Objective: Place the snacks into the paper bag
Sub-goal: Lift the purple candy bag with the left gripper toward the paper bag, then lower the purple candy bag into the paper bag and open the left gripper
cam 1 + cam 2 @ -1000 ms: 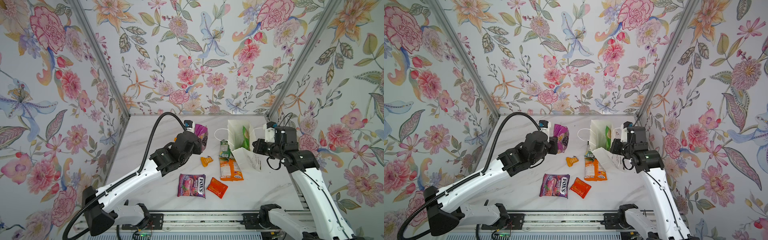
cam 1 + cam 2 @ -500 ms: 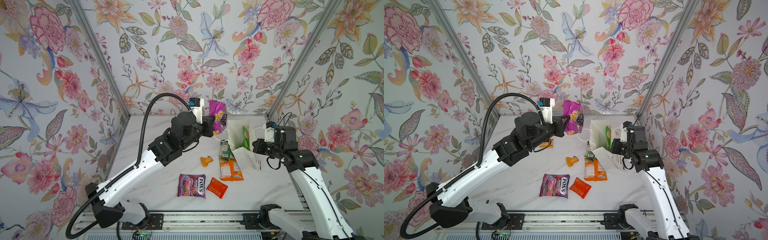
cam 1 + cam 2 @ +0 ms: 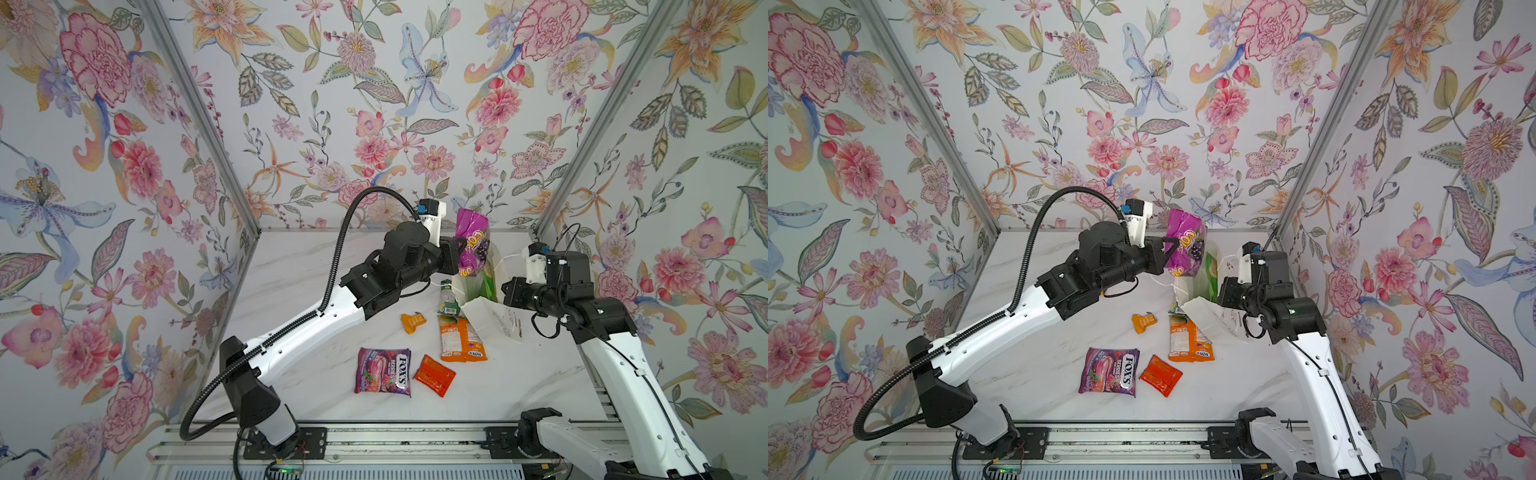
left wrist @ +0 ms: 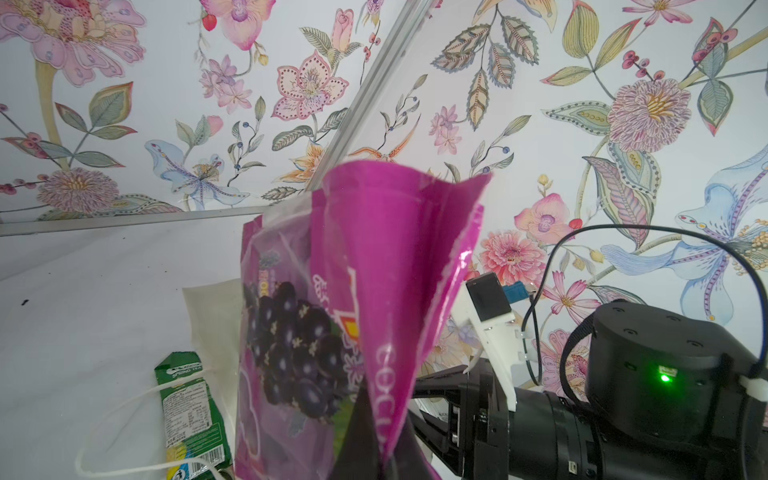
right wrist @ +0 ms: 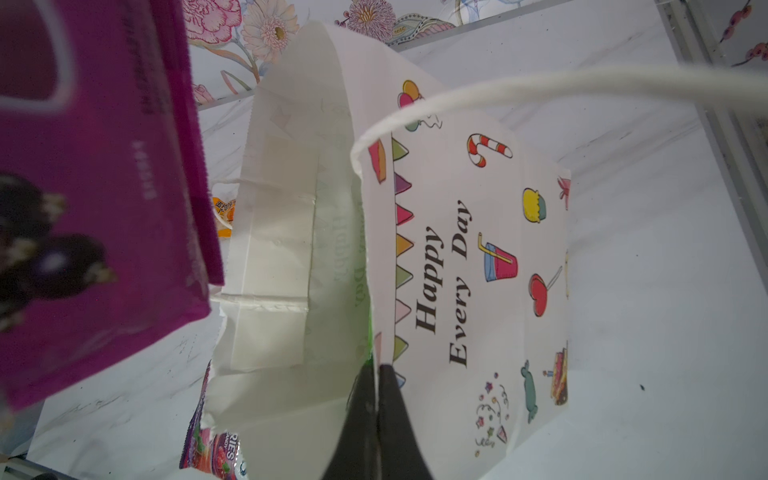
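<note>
My left gripper (image 3: 459,249) (image 3: 1169,245) (image 4: 382,432) is shut on the purple grape packet (image 3: 471,245) (image 3: 1185,247) (image 4: 374,270) (image 5: 104,187), which hangs upright just above the open mouth of the paper bag (image 3: 492,318) (image 3: 1208,318) (image 5: 457,249). My right gripper (image 3: 505,291) (image 3: 1221,293) (image 5: 377,370) is shut on the bag's right wall at the rim and holds the mouth open. A green packet (image 3: 490,278) (image 3: 1210,270) stands inside. On the table lie a purple FOX'S packet (image 3: 384,370), a red-orange sachet (image 3: 434,375), an orange FOX'S packet (image 3: 461,338) and a small orange sachet (image 3: 412,323).
A green tea sachet (image 3: 446,297) (image 4: 187,399) leans by the bag's left side, with a white cord handle (image 4: 124,415) looped over the table there. Floral walls close in the back and both sides. A metal rail (image 3: 374,444) runs along the front edge.
My left arm has risen higher and swung right with the purple grape packet, bringing it over the bag's mouth. The right arm and bag have stayed put.
</note>
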